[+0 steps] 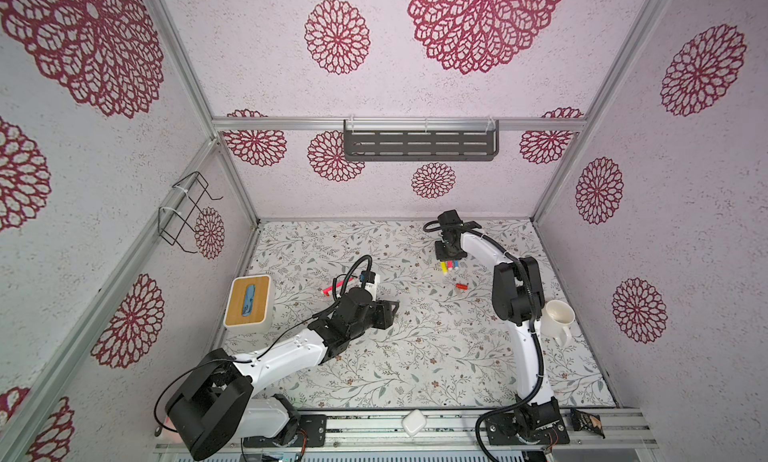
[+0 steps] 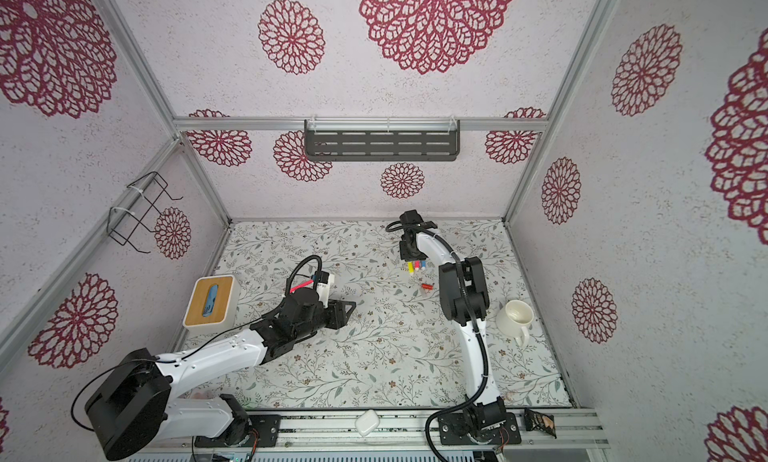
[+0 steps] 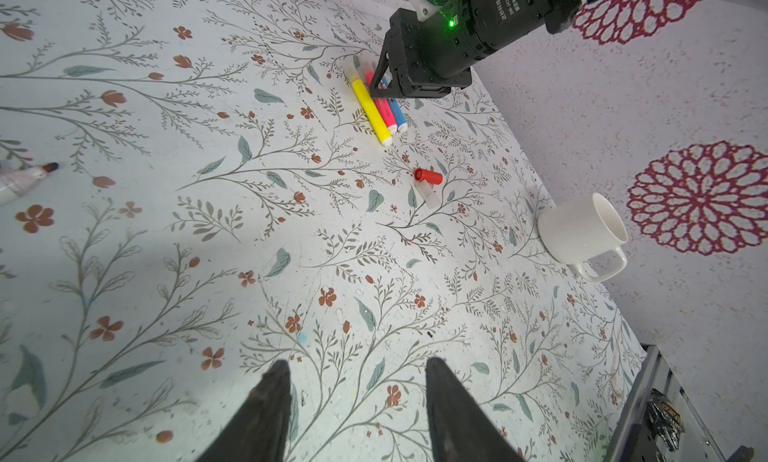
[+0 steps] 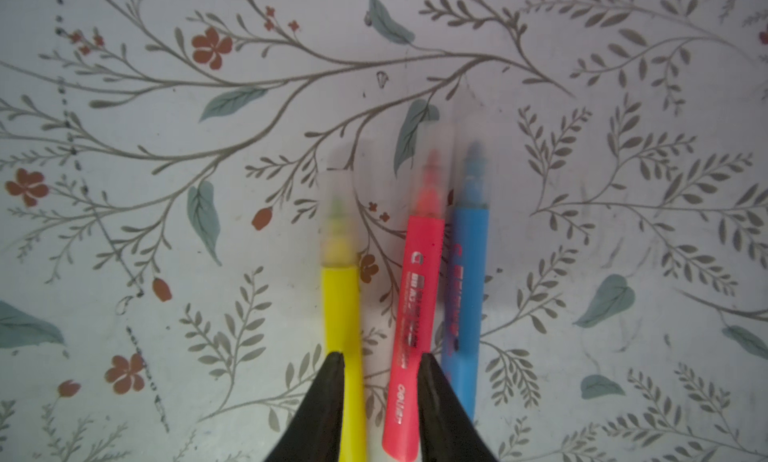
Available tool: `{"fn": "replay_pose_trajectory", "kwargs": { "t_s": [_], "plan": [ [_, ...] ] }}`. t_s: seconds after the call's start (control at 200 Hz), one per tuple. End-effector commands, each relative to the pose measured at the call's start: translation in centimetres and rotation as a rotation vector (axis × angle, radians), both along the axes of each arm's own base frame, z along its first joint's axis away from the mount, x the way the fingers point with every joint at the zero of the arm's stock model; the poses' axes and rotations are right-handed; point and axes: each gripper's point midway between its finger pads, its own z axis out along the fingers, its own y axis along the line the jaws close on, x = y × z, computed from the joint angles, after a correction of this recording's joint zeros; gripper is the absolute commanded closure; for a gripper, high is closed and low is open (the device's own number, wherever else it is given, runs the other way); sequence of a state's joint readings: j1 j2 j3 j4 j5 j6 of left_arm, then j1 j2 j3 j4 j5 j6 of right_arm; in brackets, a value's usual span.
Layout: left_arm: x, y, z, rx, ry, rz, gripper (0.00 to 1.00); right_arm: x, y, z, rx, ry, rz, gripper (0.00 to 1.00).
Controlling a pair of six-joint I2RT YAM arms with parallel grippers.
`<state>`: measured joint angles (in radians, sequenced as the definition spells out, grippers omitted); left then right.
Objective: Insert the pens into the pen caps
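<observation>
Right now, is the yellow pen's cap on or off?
On. The yellow pen has a clear cap over its tip.

A wood-lidded tissue box [image 1: 248, 301] is sitting left of centre in a top view. A white mug [image 1: 559, 316] is standing at the right, a slotted black shelf [image 1: 420, 145] is hanging above centre, and a white case [image 1: 414, 422] is resting at the bottom.
</observation>
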<state>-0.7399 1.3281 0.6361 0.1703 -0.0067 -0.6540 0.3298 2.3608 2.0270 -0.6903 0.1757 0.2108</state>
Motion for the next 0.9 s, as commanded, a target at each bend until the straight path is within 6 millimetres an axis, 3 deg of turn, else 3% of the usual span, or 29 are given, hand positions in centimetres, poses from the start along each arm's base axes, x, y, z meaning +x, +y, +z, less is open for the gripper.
{"fn": "replay_pose_trajectory", "kwargs": {
  "t_s": [0.0,0.17,0.285,0.415,0.505,0.635,0.821,0.896],
  "plan": [
    [-0.1,0.0,0.8,-0.004,-0.027,-0.004,0.46,0.4,-0.6,4.0,-0.006,-0.083,-0.022,0.66],
    [-0.1,0.0,0.7,-0.001,-0.025,-0.002,0.46,0.1,-0.1,4.4,-0.007,-0.095,-0.006,0.65],
    [0.1,0.3,0.6,0.008,-0.03,0.011,0.46,-0.3,2.9,5.1,0.018,-0.138,0.072,0.64],
    [1.8,4.1,-0.5,0.102,-0.02,0.208,0.45,-0.6,6.2,6.0,0.055,-0.164,0.127,0.63],
    [3.8,6.0,-1.7,0.052,0.071,0.271,0.44,-0.8,7.2,6.4,0.087,-0.17,0.129,0.63],
    [7.4,6.6,-2.3,0.054,0.121,0.288,0.44,-1.6,8.0,7.9,0.118,-0.197,0.142,0.63],
    [14.2,7.3,-3.5,0.136,0.152,0.311,0.45,-3.6,7.1,11.0,0.144,-0.262,0.144,0.6],
    [16.8,7.6,-4.9,0.171,0.176,0.317,0.45,-4.5,6.5,11.9,0.145,-0.284,0.144,0.59]
  ]
}}
